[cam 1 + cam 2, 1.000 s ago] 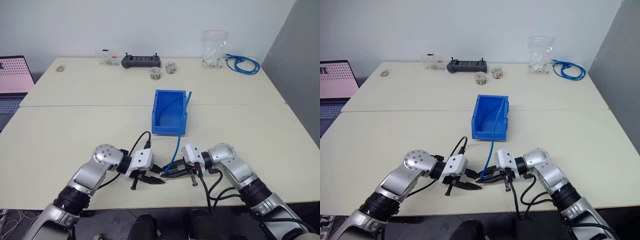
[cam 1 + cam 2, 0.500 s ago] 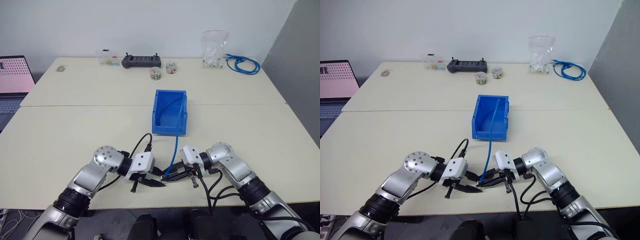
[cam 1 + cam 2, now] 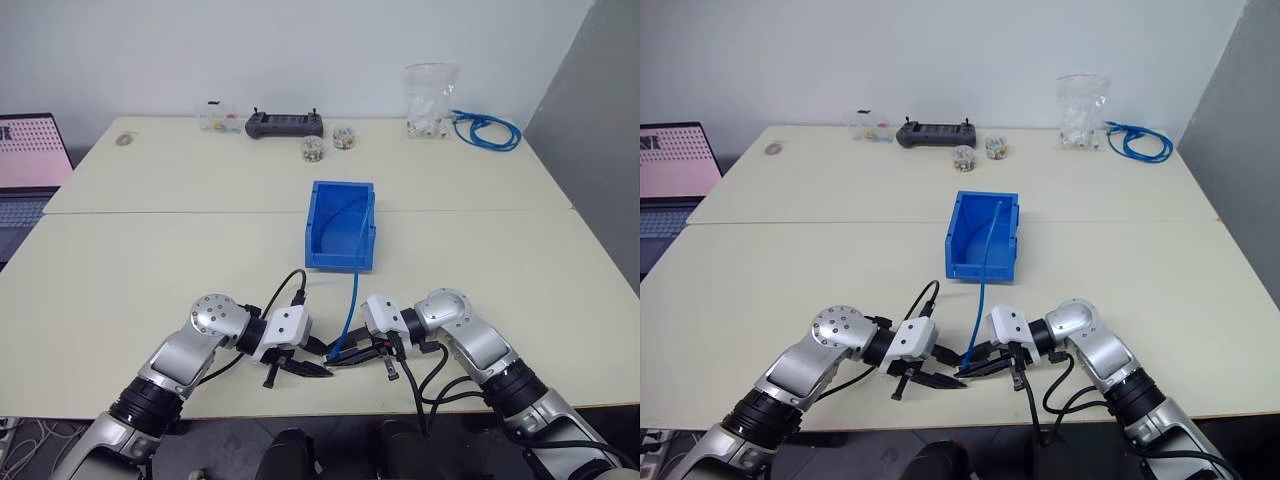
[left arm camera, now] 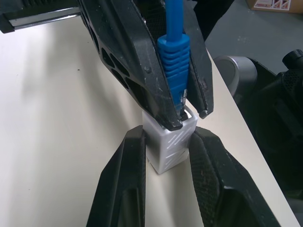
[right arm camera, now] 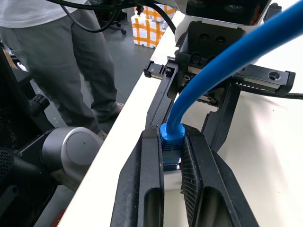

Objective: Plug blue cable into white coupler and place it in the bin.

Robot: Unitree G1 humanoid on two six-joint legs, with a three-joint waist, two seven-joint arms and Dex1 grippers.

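1. Left end effector [image 4: 163, 156] — at the near edge of the table [image 3: 150, 260], fingers clamped on the white coupler [image 4: 168, 139], which they hold between their tips.
2. Right end effector [image 5: 171, 163] — tip to tip with the left one, fingers closed on the ribbed boot of the blue cable [image 4: 174, 52]; the clear plug sits at the coupler's socket opening, though how deep it is seated cannot be told.
3. Blue cable, free length — rises from the right end effector and runs away across the table toward the bin [image 3: 320, 240], its far part sticking up free in the air over the bin.
4. Bin — mid-table, just beyond both end effectors.
5. Far edge, left to right: small clear box, black controller [image 3: 284, 123], small jars, clear bag [image 3: 428, 98], looped blue cable bundle [image 3: 487, 127].
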